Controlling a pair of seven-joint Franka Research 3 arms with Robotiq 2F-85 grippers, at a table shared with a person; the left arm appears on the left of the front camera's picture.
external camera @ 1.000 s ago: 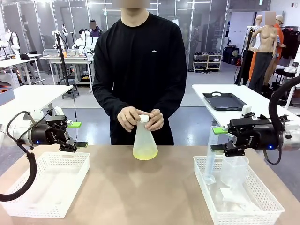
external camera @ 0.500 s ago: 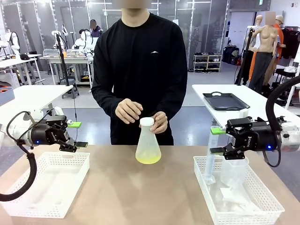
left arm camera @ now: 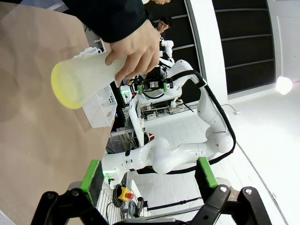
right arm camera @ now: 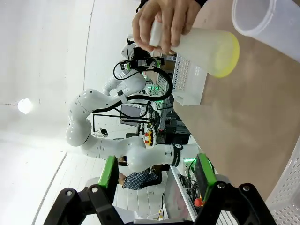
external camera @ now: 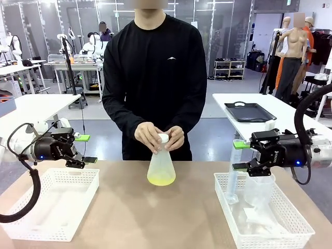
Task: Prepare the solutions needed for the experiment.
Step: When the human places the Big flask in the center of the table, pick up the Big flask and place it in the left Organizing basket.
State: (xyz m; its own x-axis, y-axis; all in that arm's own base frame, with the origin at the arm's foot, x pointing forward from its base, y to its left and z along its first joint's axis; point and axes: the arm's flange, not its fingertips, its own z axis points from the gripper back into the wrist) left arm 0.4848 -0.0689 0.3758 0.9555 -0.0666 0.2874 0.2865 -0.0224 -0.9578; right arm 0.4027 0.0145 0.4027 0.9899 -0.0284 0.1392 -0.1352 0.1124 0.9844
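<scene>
Midway between both jaws, well apart, sit the solutions.

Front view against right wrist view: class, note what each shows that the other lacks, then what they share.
Front view, not the right wrist view: a black tray in the background and a tall clear cylinder.
Right wrist view, not the front view: a bright ceiling lamp and a person in a checked shirt farther off.
Both: the person's hands at the neck of the flask, the solutions as a yellow layer at its bottom, and the white basket on the robot's left.
</scene>
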